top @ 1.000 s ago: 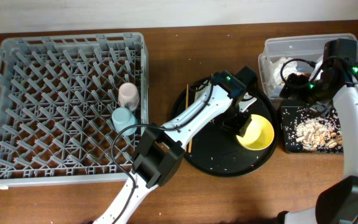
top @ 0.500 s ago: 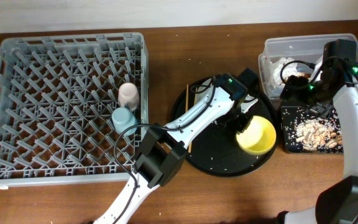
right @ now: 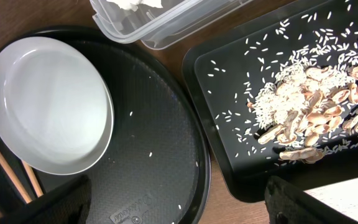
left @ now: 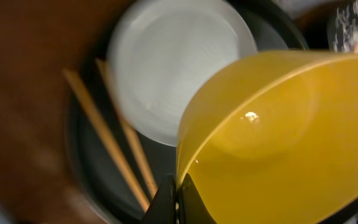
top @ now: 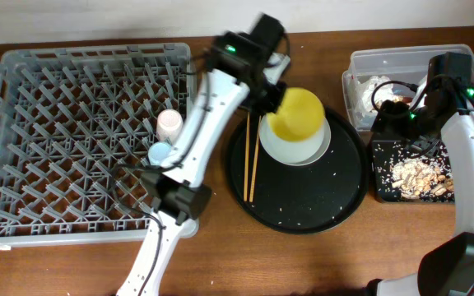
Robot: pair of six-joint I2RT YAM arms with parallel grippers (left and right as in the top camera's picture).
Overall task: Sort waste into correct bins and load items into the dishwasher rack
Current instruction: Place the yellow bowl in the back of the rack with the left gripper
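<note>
My left gripper (left: 179, 194) is shut on the rim of the yellow bowl (left: 278, 137). It holds the bowl (top: 296, 113) tilted in the air above the pale plate (top: 299, 148). The plate and two wooden chopsticks (top: 249, 160) lie on the round black tray (top: 311, 193). In the grey dishwasher rack (top: 72, 140), a pink cup (top: 169, 123) and a light-blue cup (top: 160, 153) stand near the right wall. My right gripper (right: 179, 208) is open and holds nothing. It hovers between the round tray and the small black tray (right: 241, 74), which holds food scraps (right: 309, 118).
The clear tub (top: 397, 62) at the back right holds crumpled white napkins (top: 377, 85). Rice grains are scattered over both black trays. The left arm reaches across the gap between the rack and the round tray.
My left gripper shut on the bowl's rim and lifted it up and toward the back left, over the plate. The right arm has not moved.
</note>
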